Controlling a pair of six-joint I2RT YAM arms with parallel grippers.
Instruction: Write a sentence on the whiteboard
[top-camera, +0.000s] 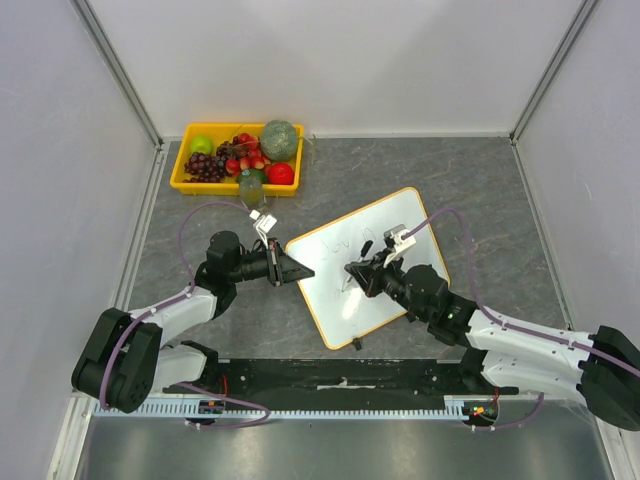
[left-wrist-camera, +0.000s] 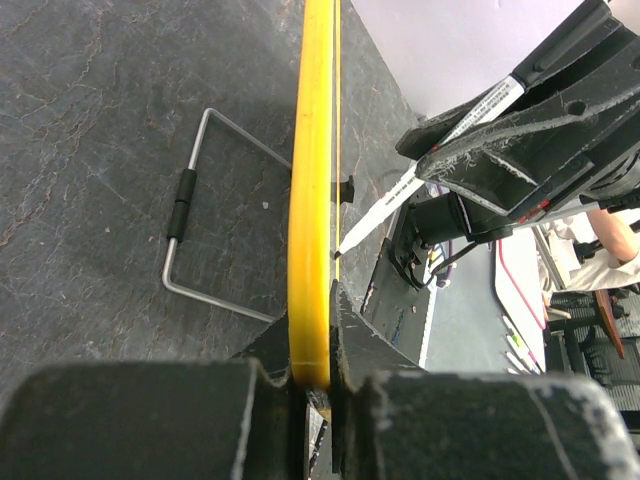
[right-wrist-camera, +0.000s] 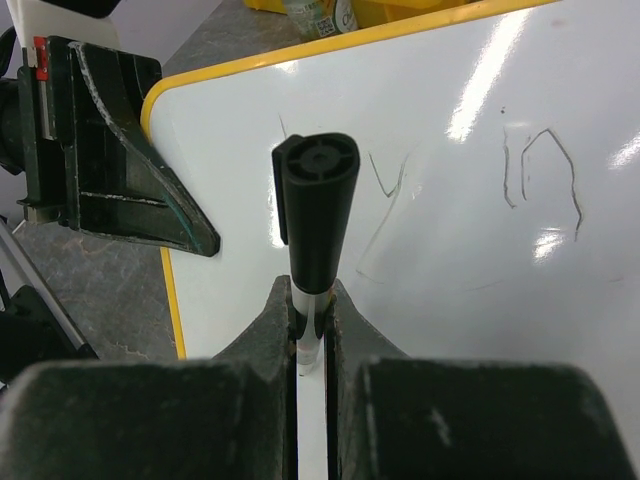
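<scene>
Far-left corner of the desk (top-camera: 480, 170): a yellow fruit tray (top-camera: 178, 172) holding a green apple (top-camera: 201, 145), dark grapes (top-camera: 205, 166), a round green melon (top-camera: 280, 140) and a red fruit (top-camera: 281, 173). Just beside the tray's near edge, a small bottle (top-camera: 252, 187). Purple cables looping up from both arms. Over the board's middle, seen from above, the right wrist, covering part of the writing.

In the middle of the desk, askew to its edges: the whiteboard (top-camera: 330, 295). White glossy face, thin orange-yellow frame, rounded corners, a small black clip (top-camera: 357, 343) on the near edge. Gripped at its left edge by the left pincer (top-camera: 298, 271), clenched on the frame, the board edge-on in the left wrist view. Behind the board there, a bent wire stand (left-wrist-camera: 190, 210) with a black sleeve. Flat or propped: cannot tell.

Right pincer (right-wrist-camera: 310, 325) clenched on a marker (right-wrist-camera: 318, 200), black butt toward the wrist camera, white barrel, tip at the board's face. On the face, the sentence (right-wrist-camera: 540, 170): thin dark strokes, "in" legible, a faint y-like stroke to its left, the rest too faint to read.

Desk top dark grey, stone-veined, matte. Pale walls on three sides. Along the near edge, a black rail carrying both arm bases.
</scene>
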